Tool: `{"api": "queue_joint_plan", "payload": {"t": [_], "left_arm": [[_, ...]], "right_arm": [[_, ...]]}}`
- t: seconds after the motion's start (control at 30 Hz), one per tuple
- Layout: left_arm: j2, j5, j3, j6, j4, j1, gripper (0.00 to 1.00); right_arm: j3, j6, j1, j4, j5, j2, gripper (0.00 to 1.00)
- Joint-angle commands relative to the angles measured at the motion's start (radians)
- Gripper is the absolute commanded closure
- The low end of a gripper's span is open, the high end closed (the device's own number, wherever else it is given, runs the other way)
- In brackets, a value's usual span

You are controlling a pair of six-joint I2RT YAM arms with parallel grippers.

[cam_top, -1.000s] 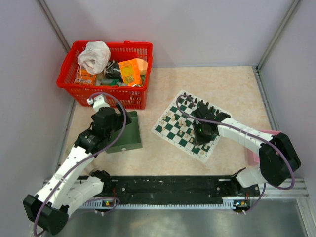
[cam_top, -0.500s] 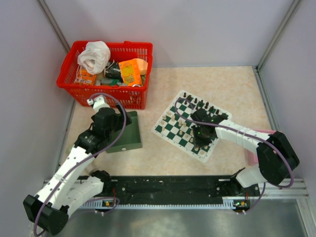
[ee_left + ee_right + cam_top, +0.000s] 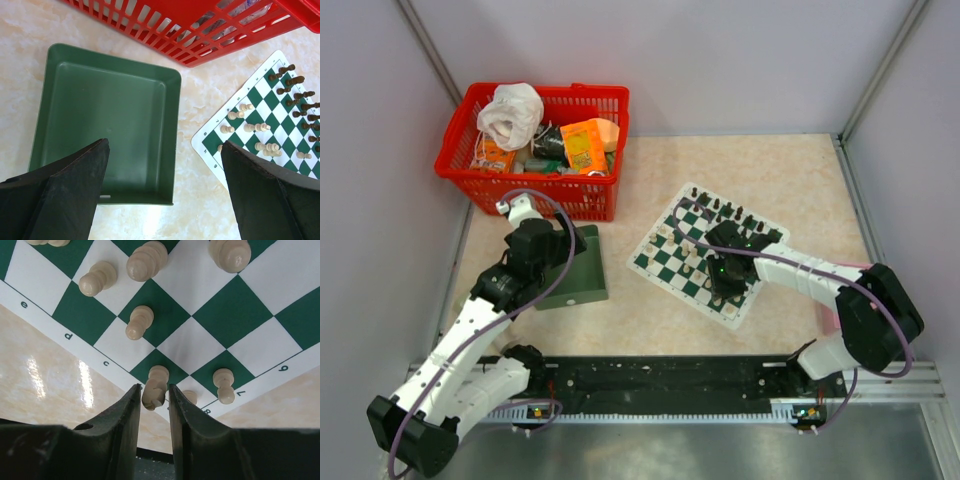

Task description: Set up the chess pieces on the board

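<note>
Parking a cream piece (image 3: 156, 376) at the edge of the board (image 3: 210, 305)

The right gripper (image 3: 154, 390) has its fingers snug either side of it, on an edge square by the board's corner; clamped or loose, can't tell. I'd centre it, then lift straight up so the neighbours (image 3: 222, 385) don't topple. The left gripper (image 3: 165, 145) gapes wide over the green tray (image 3: 110, 125). Glossy beige tabletop (image 3: 790, 180), pale walls (image 3: 720, 60).
</note>
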Motion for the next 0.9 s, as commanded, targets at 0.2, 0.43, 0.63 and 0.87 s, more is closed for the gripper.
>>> {"api": "queue_joint_plan", "payload": {"t": [0.2,0.43,0.63,0.87], "left_arm": [[-0.009,-0.003,-0.001,-0.010,0.047,0.005,0.01],[-0.015,-0.009,-0.003,-0.008,0.042,0.005,0.01],[-0.021,-0.012,-0.001,-0.008,0.038,0.005,0.01],[-0.028,-0.024,-0.001,-0.005,0.024,0.008,0.01]], "right_arm": [[0.075,-0.010,0.015,-0.030,0.041,-0.056,0.52],[0.214,-0.072,-0.031,-0.087,0.166,-0.061,0.43],[0.253,-0.095,-0.139,-0.046,0.151,-0.015,0.46],[0.248,-0.107,-0.220,0.025,0.115,0.068,0.49]]}}
